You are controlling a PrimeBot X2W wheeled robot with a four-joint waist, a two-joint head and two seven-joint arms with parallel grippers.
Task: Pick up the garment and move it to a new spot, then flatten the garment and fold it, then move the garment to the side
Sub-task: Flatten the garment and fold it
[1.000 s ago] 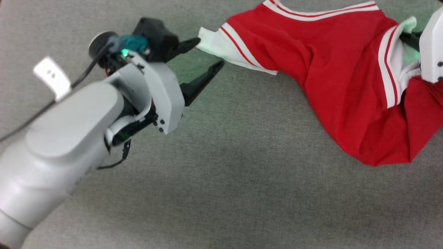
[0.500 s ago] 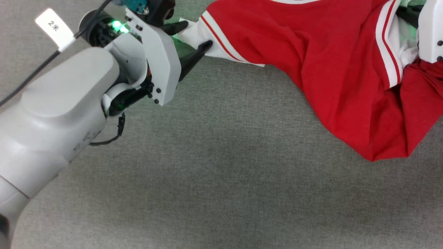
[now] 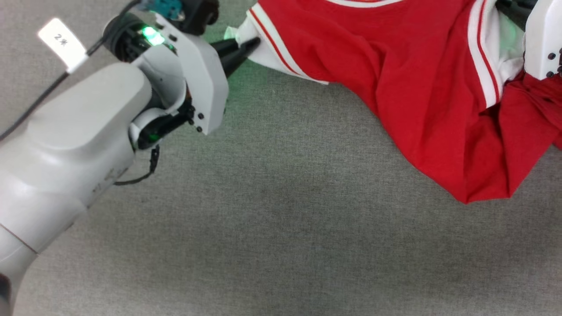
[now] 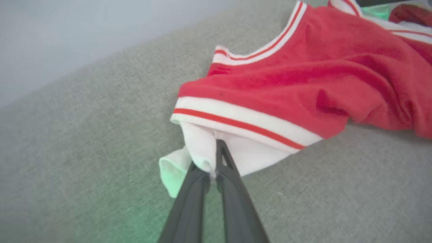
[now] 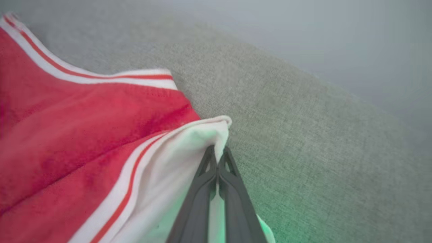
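The garment (image 3: 408, 87), a red sleeveless jersey with white-and-red striped trim, lies crumpled across the top right of the grey surface in the head view. My left gripper (image 3: 246, 44) is shut on the white inside fabric at its left strap end; the left wrist view shows the pinched garment (image 4: 270, 91) with my left gripper (image 4: 214, 167) clamped on that white flap. At the top right edge, my right gripper's pale housing (image 3: 542, 39) sits by the other strap. In the right wrist view my right gripper (image 5: 217, 157) is shut on the white edge of the garment (image 5: 84, 135).
The grey fabric-covered surface (image 3: 285, 228) stretches open below and between both arms. A black cable with a white tag (image 3: 61, 37) trails from my left wrist at the upper left. A pale wall or background rises beyond the surface edge (image 4: 84, 37).
My left gripper reached the strap end and closed on its white fabric; a second ago it stood open just short of it. The head view shifted, so the garment sits higher in frame.
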